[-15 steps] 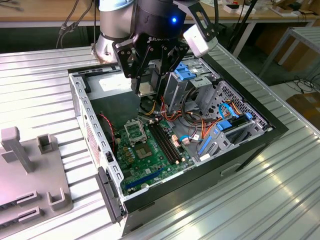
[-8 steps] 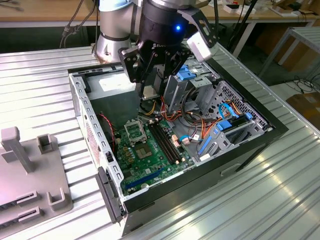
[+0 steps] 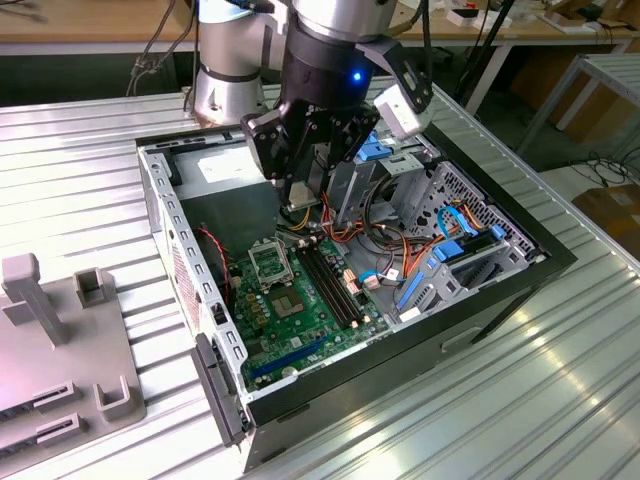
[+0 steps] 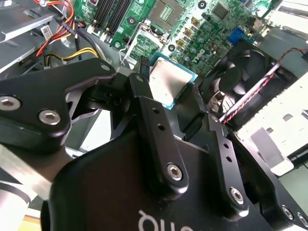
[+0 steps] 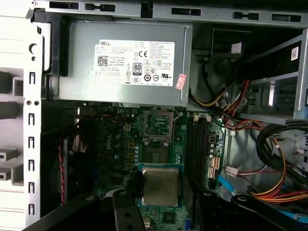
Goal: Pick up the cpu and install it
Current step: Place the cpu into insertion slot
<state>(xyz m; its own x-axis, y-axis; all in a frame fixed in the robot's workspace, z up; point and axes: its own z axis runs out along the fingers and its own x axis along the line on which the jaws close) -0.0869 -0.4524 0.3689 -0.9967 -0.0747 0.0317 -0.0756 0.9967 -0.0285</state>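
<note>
Cpu [image 4: 167, 79] is already picked up, gripper [image 4: 169, 85] clamped on its edges, hanging over the green board [image 5: 120, 144]; socket [image 3: 270, 262], about 7 o'clock from the gripper in the exterior view, looks empty, so install's not done

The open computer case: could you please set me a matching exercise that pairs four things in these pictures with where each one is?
Things:
1. cpu
2. power supply
3. circuit board
4. grey tray

Places:
A. outside the case, on the exterior view's left
B. held between the fingers of the gripper, above the board
C. lying flat on the floor of the case
D. at one end of the case, a grey box with a white label

Pairs: 1-B, 2-D, 3-C, 4-A
</note>
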